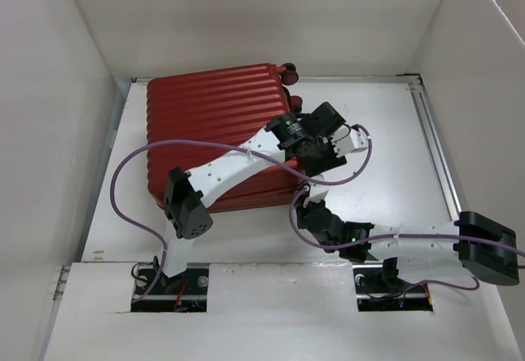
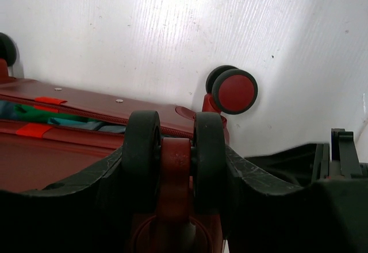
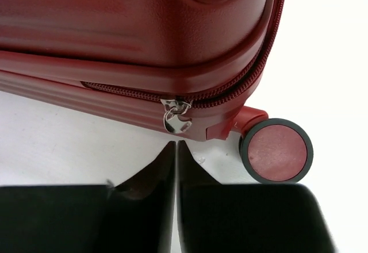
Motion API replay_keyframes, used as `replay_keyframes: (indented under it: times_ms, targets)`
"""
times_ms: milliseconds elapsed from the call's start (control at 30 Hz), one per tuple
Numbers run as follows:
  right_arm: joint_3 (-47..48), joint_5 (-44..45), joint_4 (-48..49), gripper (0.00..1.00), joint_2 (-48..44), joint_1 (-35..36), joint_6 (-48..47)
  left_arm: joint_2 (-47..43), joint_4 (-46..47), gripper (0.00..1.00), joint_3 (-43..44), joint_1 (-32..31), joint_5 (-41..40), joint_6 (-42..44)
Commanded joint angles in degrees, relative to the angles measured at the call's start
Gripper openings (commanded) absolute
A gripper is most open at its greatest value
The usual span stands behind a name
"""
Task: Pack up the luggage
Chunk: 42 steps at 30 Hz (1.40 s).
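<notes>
White walls [image 1: 287, 16] close in a white table [image 1: 385, 131] on three sides. The luggage [image 1: 213, 107], dark red and ribbed, lies flat on the far left part of the table. It is the biggest thing here, with a pair of wheels [image 1: 287, 71] poking out at its far right corner.

The left arm [image 1: 230, 172] stretches across the shell to the case's right side. The right arm [image 1: 426, 246] bends in low by the near right corner. Purple cables [image 1: 123, 180] loop off both.

The left gripper [image 2: 174, 172] is clamped on a dark red part of the case, one finger on each side. Past it the zip seam [image 2: 46, 118] gapes a little, showing green and blue inside.

The right gripper [image 3: 176, 155] has its fingers pressed together on nothing. Their tips are just short of the silver zipper pull [image 3: 177, 118], with a red-faced wheel [image 3: 277, 150] close by on the right.
</notes>
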Motion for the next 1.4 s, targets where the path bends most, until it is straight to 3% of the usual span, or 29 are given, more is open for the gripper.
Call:
replay_keyframes:
  times_ms: [0,33,233,300,367,467,533,800,900,1000,1167,1267,1367]
  targets:
    - [6.0,1.0,3.9,0.04,-0.7,-1.5,-1.0,-10.1,8.0,0.00,1.7,-4.7,8.7,-3.3]
    - [6.0,1.0,3.9,0.00,-0.8,-1.5,-1.5,-10.1,8.0,0.00,1.7,-4.7,8.7,-3.3]
    - [2.7,0.3,3.9,0.00,-4.7,-1.5,-2.7,-10.1,8.0,0.00,1.2,-4.7,8.2,-3.3]
    - [2.0,-2.2,3.9,0.13,-5.4,-1.5,-4.0,-10.7,8.0,0.00,1.2,-4.7,8.2,-3.3]
    - [2.0,-4.1,3.9,0.37,-5.4,-1.5,-5.5,-10.7,8.0,0.00,1.2,-4.7,7.7,-3.3]
    - [2.7,-5.8,1.4,0.57,-5.4,-1.5,-4.4,-10.7,8.0,0.00,1.2,-4.7,7.7,-3.3]
    - [2.7,-4.4,1.4,0.63,-4.7,-1.5,-3.4,-10.7,8.0,0.00,1.2,-4.7,7.1,-3.3]
    - [9.1,3.0,2.1,0.56,0.4,-1.5,-3.2,-11.2,8.0,0.00,0.1,-4.7,7.1,-3.3]
    - [10.5,4.8,2.2,0.47,2.1,-1.5,-3.8,-11.2,8.0,0.00,-0.5,-4.7,7.1,-3.3]
    - [11.8,4.2,2.2,0.36,3.4,-1.5,-4.4,-11.2,8.0,0.00,0.2,-4.7,7.1,-3.3]
    - [11.8,4.2,2.9,0.00,3.4,-1.5,-4.9,-11.2,8.0,0.00,0.2,-4.7,7.1,-3.3]
    - [9.9,3.6,2.9,0.00,0.6,-1.0,-5.5,-11.2,8.0,0.00,-0.4,-4.7,7.1,-3.3]
    - [5.7,4.4,2.9,0.18,-2.7,2.4,-5.5,-11.2,8.0,0.00,0.2,-4.7,7.1,-3.3]
